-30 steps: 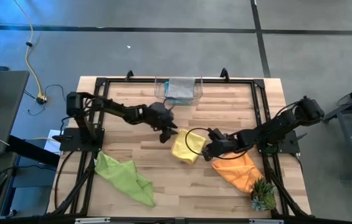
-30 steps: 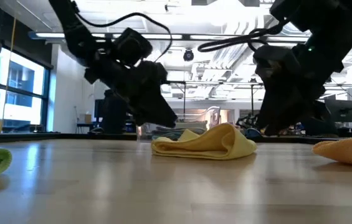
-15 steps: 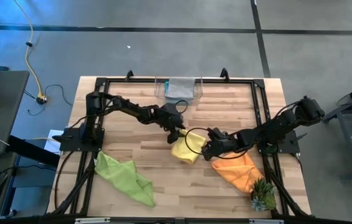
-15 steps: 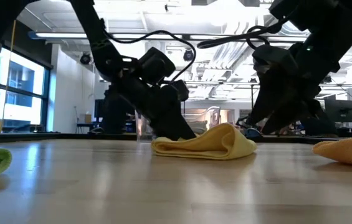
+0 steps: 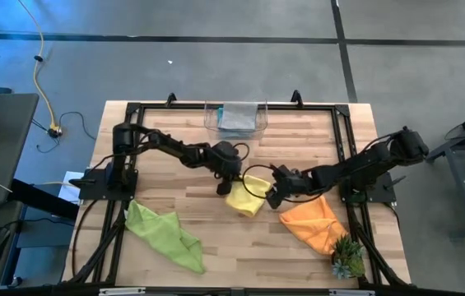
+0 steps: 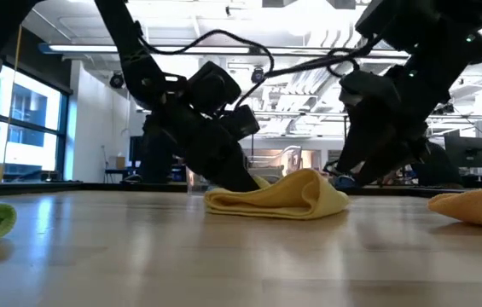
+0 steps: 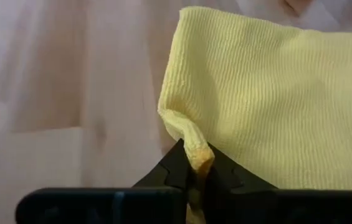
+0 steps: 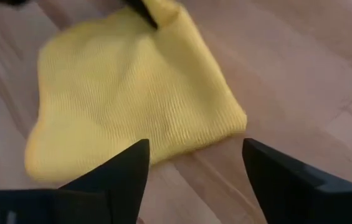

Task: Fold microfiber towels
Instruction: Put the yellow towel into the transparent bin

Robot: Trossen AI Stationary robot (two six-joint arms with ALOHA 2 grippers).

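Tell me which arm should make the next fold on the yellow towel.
Left. Its left hand is already pinched shut on an edge of the yellow towel, so it can probably pull it over. The right hand hangs open beside the towel, holding nothing.

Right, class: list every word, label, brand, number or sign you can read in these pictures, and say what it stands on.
None can be read: no writing shows on the yellow towel, lime green towel, orange towel, clear plastic bin or table.

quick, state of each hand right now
left hand: closed, pinching a corner of the yellow towel
right hand: open, holding nothing, just off the yellow towel
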